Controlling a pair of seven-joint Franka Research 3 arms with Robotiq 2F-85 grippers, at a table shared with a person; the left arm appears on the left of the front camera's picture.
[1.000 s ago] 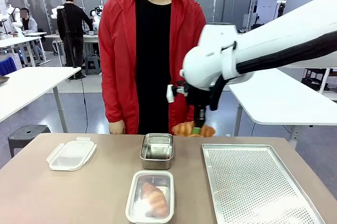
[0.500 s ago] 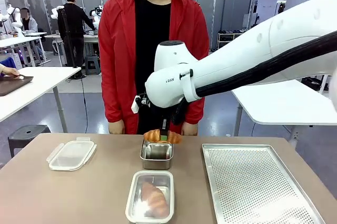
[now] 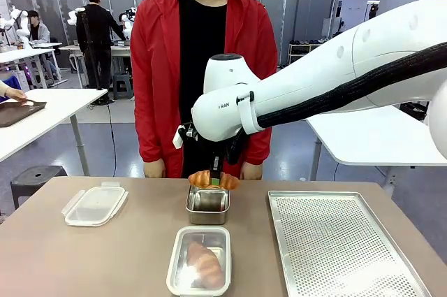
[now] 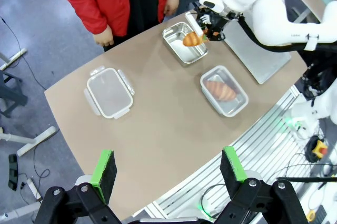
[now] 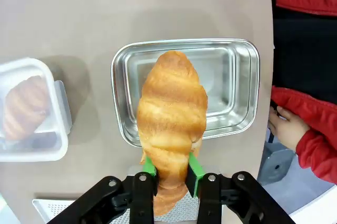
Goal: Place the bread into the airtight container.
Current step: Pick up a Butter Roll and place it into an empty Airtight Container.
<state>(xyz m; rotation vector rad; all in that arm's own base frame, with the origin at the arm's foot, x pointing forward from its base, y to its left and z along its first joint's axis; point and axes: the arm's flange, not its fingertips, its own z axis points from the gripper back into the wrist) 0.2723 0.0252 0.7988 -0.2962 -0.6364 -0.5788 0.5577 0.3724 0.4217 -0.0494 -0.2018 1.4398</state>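
The bread, a golden croissant (image 3: 214, 180), hangs just above the open steel container (image 3: 207, 207) at the far middle of the table. My right gripper (image 3: 215, 177) is shut on the croissant (image 5: 171, 113), its green pads (image 5: 150, 167) pinching the middle. Seen from the right wrist, the croissant hovers over the steel container (image 5: 251, 92), whose inside is bare. The left gripper (image 4: 168, 166) is open, high above the table's near side. From there the right arm shows holding the croissant (image 4: 191, 39) over the steel container (image 4: 176, 34).
A closed container with another croissant inside (image 3: 200, 262) sits nearer me. At the left lies a loose clear lid. A perforated metal tray (image 3: 342, 248) covers the right side. A person in a red jacket stands at the far edge, one hand (image 5: 287, 126) near the steel container.
My right arm swung from above the tray's far corner leftward, carrying the croissant over the steel container. In the last half second it barely moved.
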